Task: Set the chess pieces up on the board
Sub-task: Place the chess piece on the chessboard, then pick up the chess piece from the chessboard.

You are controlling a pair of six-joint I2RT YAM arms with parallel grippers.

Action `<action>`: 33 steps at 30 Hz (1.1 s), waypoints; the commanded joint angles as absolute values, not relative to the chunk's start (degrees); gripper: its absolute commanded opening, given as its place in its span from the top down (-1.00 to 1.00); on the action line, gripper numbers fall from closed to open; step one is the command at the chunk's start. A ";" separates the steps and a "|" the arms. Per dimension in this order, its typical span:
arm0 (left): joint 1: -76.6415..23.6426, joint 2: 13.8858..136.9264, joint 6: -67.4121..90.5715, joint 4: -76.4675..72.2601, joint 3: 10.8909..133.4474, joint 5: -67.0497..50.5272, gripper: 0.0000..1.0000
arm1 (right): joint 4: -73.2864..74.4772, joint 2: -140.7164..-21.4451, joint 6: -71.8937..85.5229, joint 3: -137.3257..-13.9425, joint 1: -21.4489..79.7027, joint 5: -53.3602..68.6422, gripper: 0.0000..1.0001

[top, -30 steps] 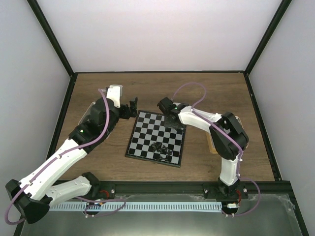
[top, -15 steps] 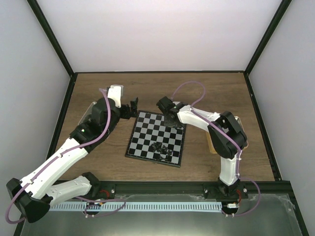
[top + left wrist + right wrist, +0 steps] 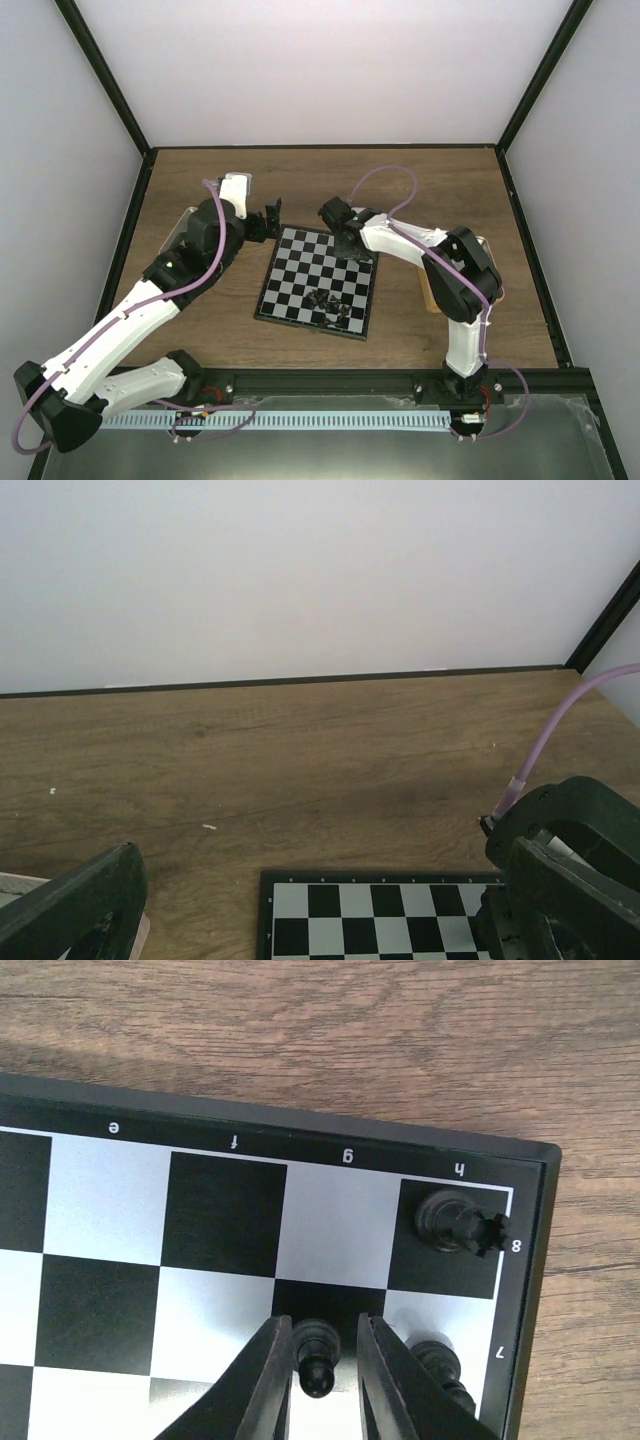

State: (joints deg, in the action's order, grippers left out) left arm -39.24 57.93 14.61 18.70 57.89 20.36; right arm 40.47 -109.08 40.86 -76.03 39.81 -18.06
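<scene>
Left gripper (image 3: 270,216) has edged slightly farther out, jaws wide apart; right gripper (image 3: 324,1326), jaws narrowly parted, straddles a black pawn (image 3: 316,1358) on g7 of the board (image 3: 225,1225)

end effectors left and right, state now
Left end effector: open, empty.
Right end effector: around a black pawn; grip cannot be told.
</scene>
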 commanded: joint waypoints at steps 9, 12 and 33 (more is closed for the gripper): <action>-38.94 57.55 14.72 18.40 58.26 21.78 -1.00 | 41.25 -101.71 37.60 -77.53 39.47 -14.72 0.08; -38.94 57.14 15.06 18.22 58.09 22.85 -1.00 | 39.99 -98.60 34.63 -76.05 39.90 -10.37 0.02; -38.67 56.92 16.24 17.05 57.27 23.34 -1.00 | 44.85 -94.66 33.29 -65.90 56.83 2.46 0.49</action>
